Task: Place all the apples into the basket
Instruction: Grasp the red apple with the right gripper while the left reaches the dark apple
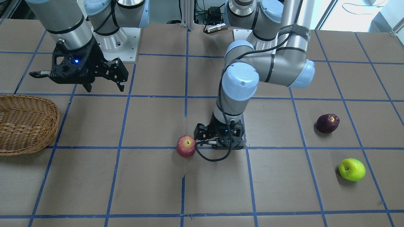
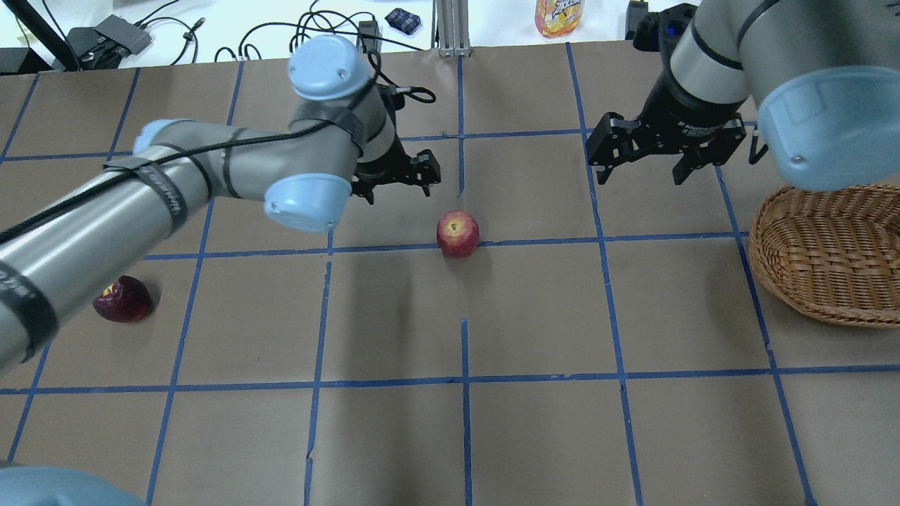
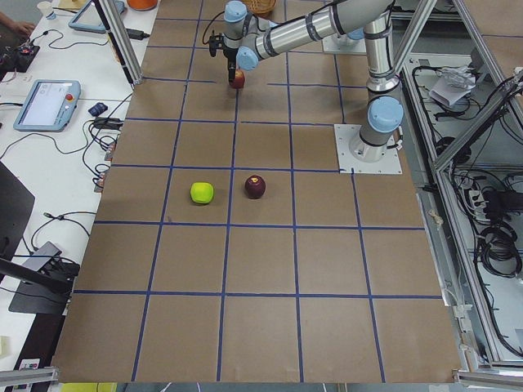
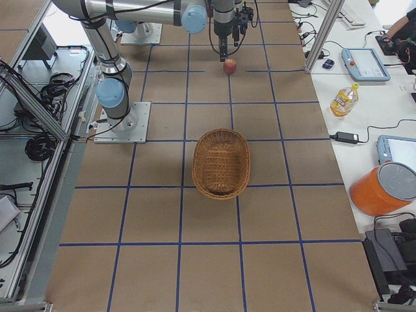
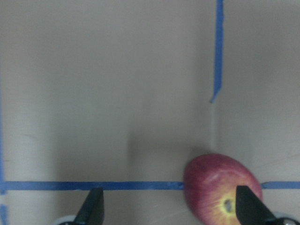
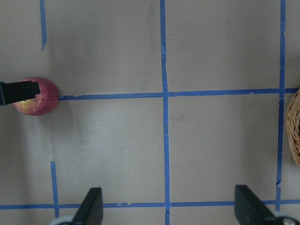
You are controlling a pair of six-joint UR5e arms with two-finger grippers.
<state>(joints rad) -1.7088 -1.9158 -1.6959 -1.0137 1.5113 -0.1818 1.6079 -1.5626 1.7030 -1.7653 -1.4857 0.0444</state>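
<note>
**Left gripper** (image 5: 171,208): jaws spread, holding nothing. The red apple (image 5: 220,190) lies at the lower right of its wrist view, on a blue tape line (image 5: 93,185). **Right gripper** (image 6: 168,208): jaws spread, holding nothing. In the front-facing view, the maroon apple (image 1: 328,123) and green apple (image 1: 352,169) lie at frame right, and the basket (image 1: 28,126) sits at the left edge.
</note>
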